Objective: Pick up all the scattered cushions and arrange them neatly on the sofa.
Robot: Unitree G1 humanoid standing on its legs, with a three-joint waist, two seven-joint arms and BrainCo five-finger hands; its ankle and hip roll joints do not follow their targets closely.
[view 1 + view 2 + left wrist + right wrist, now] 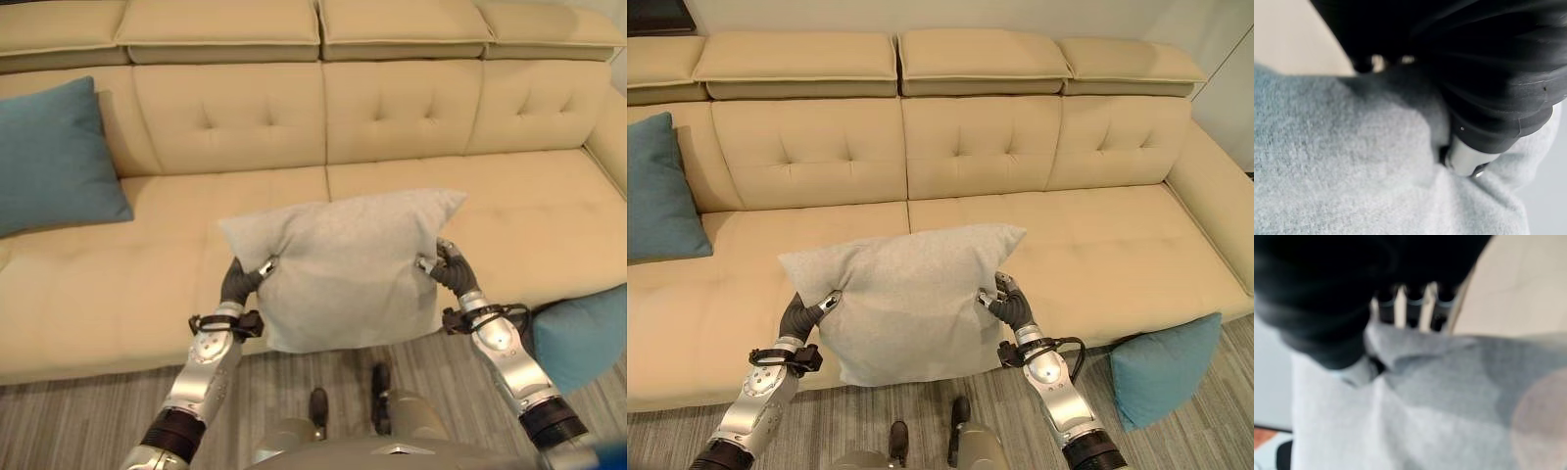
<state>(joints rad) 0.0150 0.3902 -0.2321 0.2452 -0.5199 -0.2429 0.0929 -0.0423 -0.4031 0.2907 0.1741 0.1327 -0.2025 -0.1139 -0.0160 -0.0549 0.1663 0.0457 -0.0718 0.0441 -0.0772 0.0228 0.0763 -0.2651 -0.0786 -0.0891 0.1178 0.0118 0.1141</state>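
Observation:
A light grey cushion [343, 264] hangs in front of the beige sofa [411, 117], over the seat's front edge. My left hand [240, 282] pinches its left side and my right hand [451, 267] pinches its right side. In the left wrist view the thumb [1464, 159] presses into the grey cloth [1342, 161]. The right wrist view has the fingers [1410, 308] curled over the cushion's edge [1425, 396]. A teal cushion [49, 157] leans upright at the sofa's left end. Another teal cushion [1161, 367] lies on the floor against the sofa's right front.
The sofa seat [1097, 245] behind the grey cushion is bare from the middle to the right armrest [1215, 186]. Striped grey flooring [1195, 431] runs along the sofa's front.

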